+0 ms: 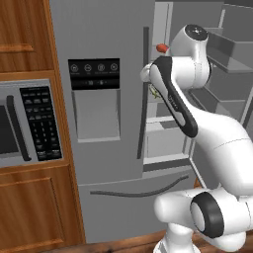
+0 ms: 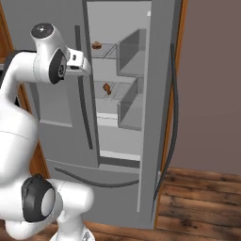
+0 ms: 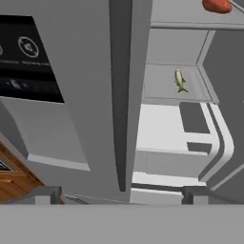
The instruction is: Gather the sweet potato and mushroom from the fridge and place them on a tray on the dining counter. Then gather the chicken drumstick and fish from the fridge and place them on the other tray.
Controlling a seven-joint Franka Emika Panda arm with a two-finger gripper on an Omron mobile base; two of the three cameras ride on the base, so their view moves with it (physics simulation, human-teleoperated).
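Note:
The fridge (image 1: 106,148) stands with its left door shut and its right door (image 2: 162,117) swung open. My gripper (image 3: 121,195) is open and empty, level with the dispenser panel, facing the left door's dark handle (image 3: 121,95). The fish (image 3: 179,79) lies on a middle shelf, beyond and right of the handle. The red-orange sweet potato (image 3: 217,5) (image 1: 161,48) sits on the shelf above it. Two small brown items (image 2: 97,45) (image 2: 107,88) rest on two shelves; I cannot tell which is the mushroom or the chicken drumstick. The trays and dining counter are out of view.
A steel built-in microwave (image 1: 27,123) sits in wood cabinets left of the fridge. The open door carries grey bins (image 2: 129,59) on its inside. A freezer drawer (image 1: 128,207) lies below the doors. Wood floor (image 2: 202,202) extends to the right, beside a plain wall.

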